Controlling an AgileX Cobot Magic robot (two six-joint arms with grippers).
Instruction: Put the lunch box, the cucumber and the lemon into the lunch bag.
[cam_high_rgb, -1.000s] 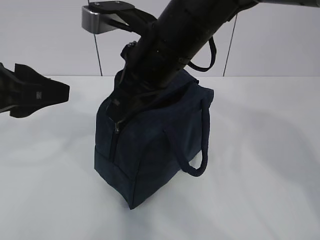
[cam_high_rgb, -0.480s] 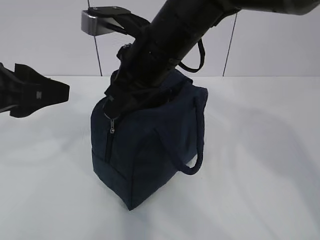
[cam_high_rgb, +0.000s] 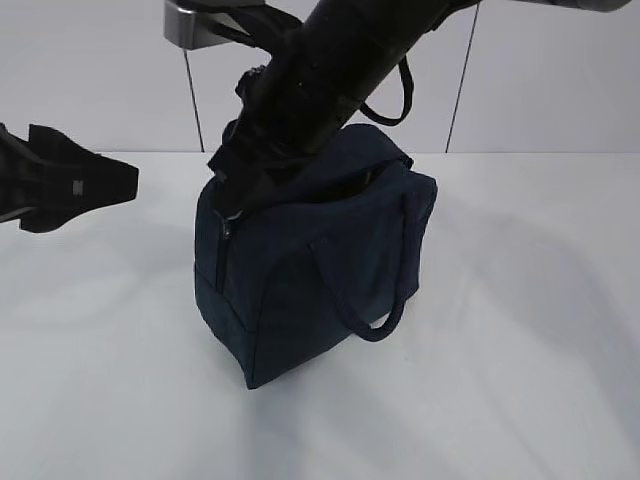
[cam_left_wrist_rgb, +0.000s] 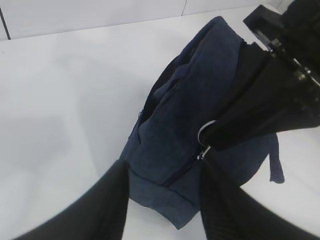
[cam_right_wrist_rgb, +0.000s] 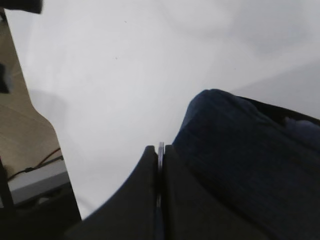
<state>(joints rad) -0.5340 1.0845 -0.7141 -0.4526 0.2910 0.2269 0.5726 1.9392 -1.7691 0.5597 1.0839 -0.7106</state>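
Exterior view shows the right gripper (cam_high_rgb: 232, 205) pinching the silver ring pull (cam_left_wrist_rgb: 206, 134) at the lunch bag's (cam_high_rgb: 330, 270) 10 o'clock end, the zipper running toward 2 o'clock, while the left gripper (cam_high_rgb: 125, 185) waits spread at 9 o'clock.

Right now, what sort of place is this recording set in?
Probably a lab test bench, not a kitchen: a bare white table before plain white wall panels, holding only a navy lunch bag, with cables on a wooden floor.
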